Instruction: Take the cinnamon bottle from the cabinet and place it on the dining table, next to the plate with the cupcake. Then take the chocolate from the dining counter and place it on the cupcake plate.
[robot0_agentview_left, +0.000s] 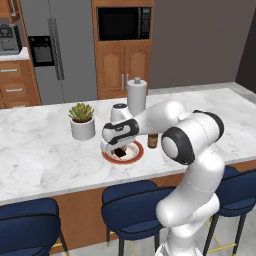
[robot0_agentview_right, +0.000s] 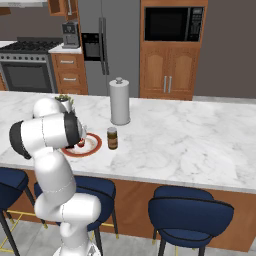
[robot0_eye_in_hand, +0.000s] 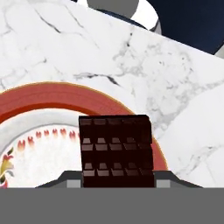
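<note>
The black chocolate (robot0_eye_in_hand: 116, 148) is held between the fingers of my gripper (robot0_eye_in_hand: 117, 180), which is shut on it, just over the near part of the plate (robot0_eye_in_hand: 52, 97). The plate has a red-orange rim and a white centre. In the left base view my gripper (robot0_agentview_left: 119, 149) points down over the plate (robot0_agentview_left: 137, 153) on the dining table (robot0_agentview_left: 40, 150), with the chocolate (robot0_agentview_left: 120, 152) under the hand. The brown cinnamon bottle (robot0_agentview_left: 152, 140) stands upright just right of the plate (robot0_agentview_right: 95, 145). A small red spot on the plate may be the cupcake (robot0_agentview_right: 81, 143), mostly hidden by my arm.
A white paper towel roll (robot0_agentview_left: 136, 96) stands behind the plate, and a potted succulent (robot0_agentview_left: 82, 121) sits to its left. Navy stools (robot0_agentview_left: 132, 202) line the table's near edge. Fridge and oven cabinet are at the back wall.
</note>
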